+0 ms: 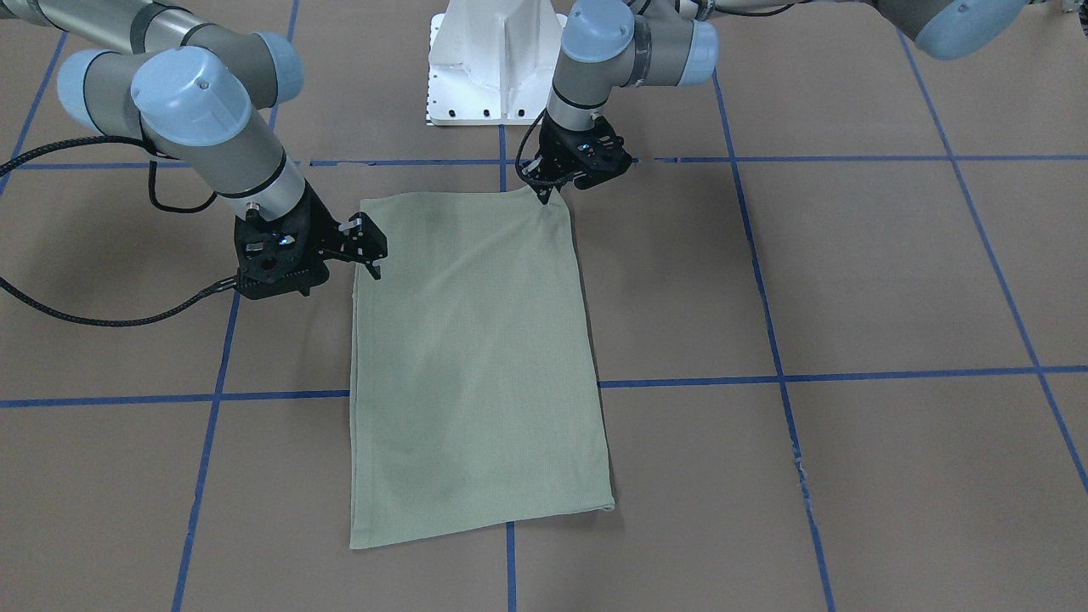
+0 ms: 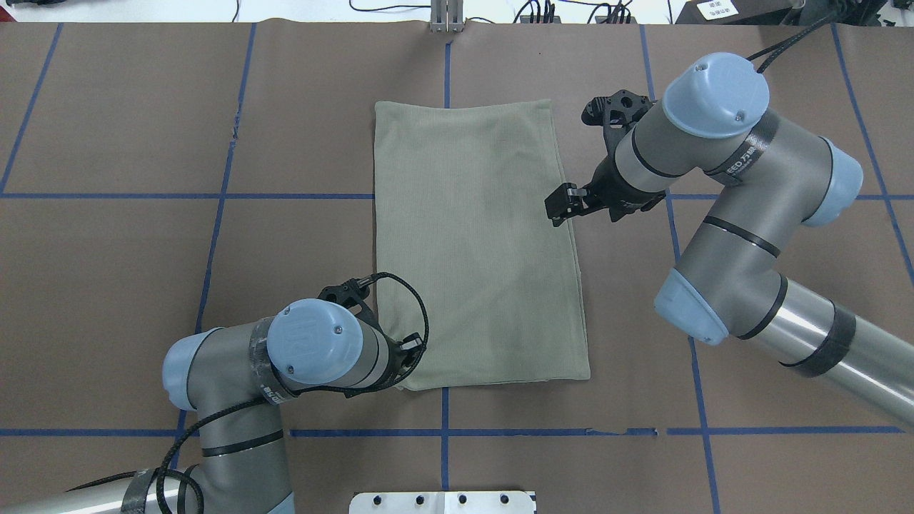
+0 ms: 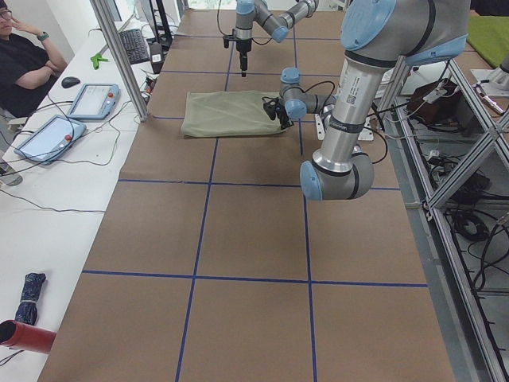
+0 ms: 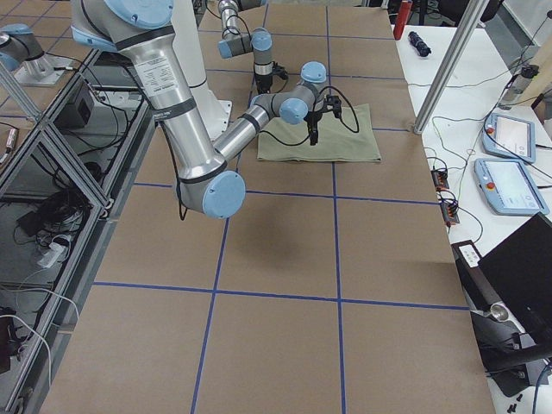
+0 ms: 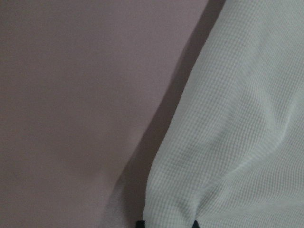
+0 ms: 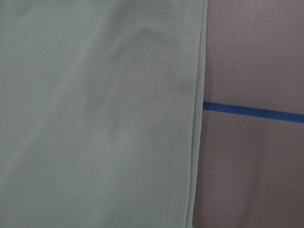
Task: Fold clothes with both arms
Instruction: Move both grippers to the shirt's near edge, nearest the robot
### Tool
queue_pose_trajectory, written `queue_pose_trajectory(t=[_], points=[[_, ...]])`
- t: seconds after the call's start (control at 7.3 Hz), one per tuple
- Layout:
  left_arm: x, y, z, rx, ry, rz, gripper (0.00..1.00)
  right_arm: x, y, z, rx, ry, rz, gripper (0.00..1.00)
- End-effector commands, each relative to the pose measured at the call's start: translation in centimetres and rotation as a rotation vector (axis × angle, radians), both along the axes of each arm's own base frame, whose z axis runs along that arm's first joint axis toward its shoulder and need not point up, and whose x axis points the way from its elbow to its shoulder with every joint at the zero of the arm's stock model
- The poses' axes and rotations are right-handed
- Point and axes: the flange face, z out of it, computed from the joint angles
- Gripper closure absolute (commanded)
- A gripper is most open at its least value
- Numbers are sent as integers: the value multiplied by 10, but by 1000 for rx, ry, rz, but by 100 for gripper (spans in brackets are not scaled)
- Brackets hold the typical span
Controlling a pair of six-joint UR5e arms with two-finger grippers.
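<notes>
Midway across the worktop (image 2: 143,285), just ahead of the pedestal base (image 1: 493,68) — that's where we have the shirt (image 2: 471,243), isn't it?

Yes. We see it lying flat as one long rectangle, its short ends near to and far from the robot. No sleeve, collar or tag shows, so we take those to be tucked inside.

And what are we holding?

Our left end effector (image 1: 545,195) is down at the near left corner, clamped on it — the left wrist view shows the knit puckering up between two dark fingertips (image 5: 141,224). We'd say a corner is taken because it lets a whole edge lift cleanly.

Does the right one match it?

Not yet. Our right end effector (image 2: 559,207) hangs over the right long edge, partway along, and its fingers look apart with nothing between them. Its wrist view shows the layered edge lying flat beside a blue tape line (image 6: 251,111).

So why is it there?

We judge it is placed to take that side, so the two can carry the near end over toward the far end. With one corner pinched alone, the cloth would likely drag and skew. We'd want the second grip closed on all the layers first.
</notes>
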Motion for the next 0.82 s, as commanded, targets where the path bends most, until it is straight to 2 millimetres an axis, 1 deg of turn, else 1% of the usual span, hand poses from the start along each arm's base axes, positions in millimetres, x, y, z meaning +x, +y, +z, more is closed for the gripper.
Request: queue_pose_trajectory(t=[0.0, 0.14, 0.27, 0.41, 0.55, 0.69], points=[[-4, 2, 1, 11, 1, -7, 100, 1, 1, 2, -9, 1, 4, 0], [-6, 6, 0, 32, 0, 8, 100, 1, 4, 0, -45, -7, 25, 0], [-12, 9, -9, 79, 16, 40, 100, -13, 24, -7, -99, -24, 37, 0], [-20, 12, -17, 97, 21, 50, 100, -30, 49, -14, -182, -36, 71, 0], [-27, 14, -27, 104, 40, 52, 100, -44, 93, -9, -271, -33, 97, 0], [-26, 16, -28, 105, 43, 56, 100, -59, 125, -12, -289, -31, 119, 0]])
